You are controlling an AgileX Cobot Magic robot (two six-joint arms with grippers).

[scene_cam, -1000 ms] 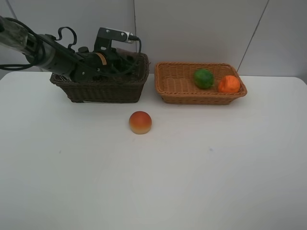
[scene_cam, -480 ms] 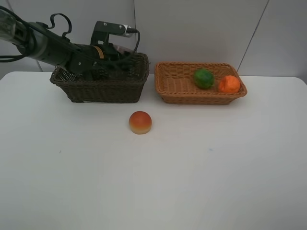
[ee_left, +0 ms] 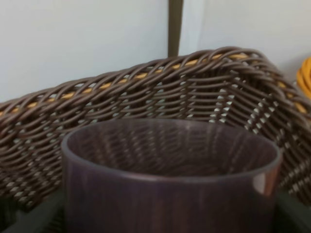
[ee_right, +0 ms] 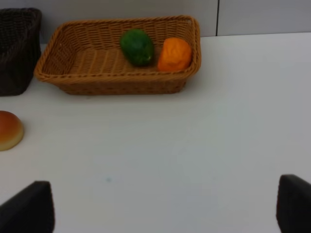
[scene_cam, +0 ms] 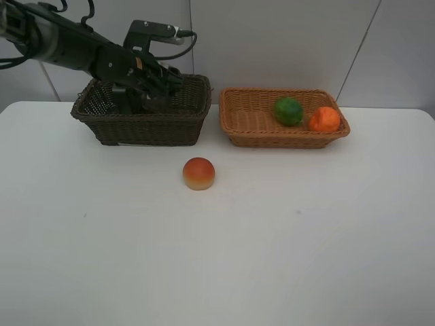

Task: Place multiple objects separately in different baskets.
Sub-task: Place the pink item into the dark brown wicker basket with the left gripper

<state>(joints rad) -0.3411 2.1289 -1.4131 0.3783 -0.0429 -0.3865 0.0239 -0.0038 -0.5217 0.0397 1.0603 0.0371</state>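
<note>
The left claw (scene_cam: 146, 95) hangs over the dark brown wicker basket (scene_cam: 141, 122), clenched on a translucent purple cup (ee_left: 170, 179); in the left wrist view the cup sits upright between the fingers, its rim level, with the basket's woven wall just behind it. The red-orange bread bun lies on the white table (scene_cam: 217, 258) in front of that basket, apart from the claw. The right claw (ee_right: 165, 204) is released, fingers spread wide above bare table; ahead of it the light orange-brown basket (ee_right: 73, 58) holds a green oval fruit (ee_right: 137, 47) and an orange (ee_right: 175, 54), close together.
</note>
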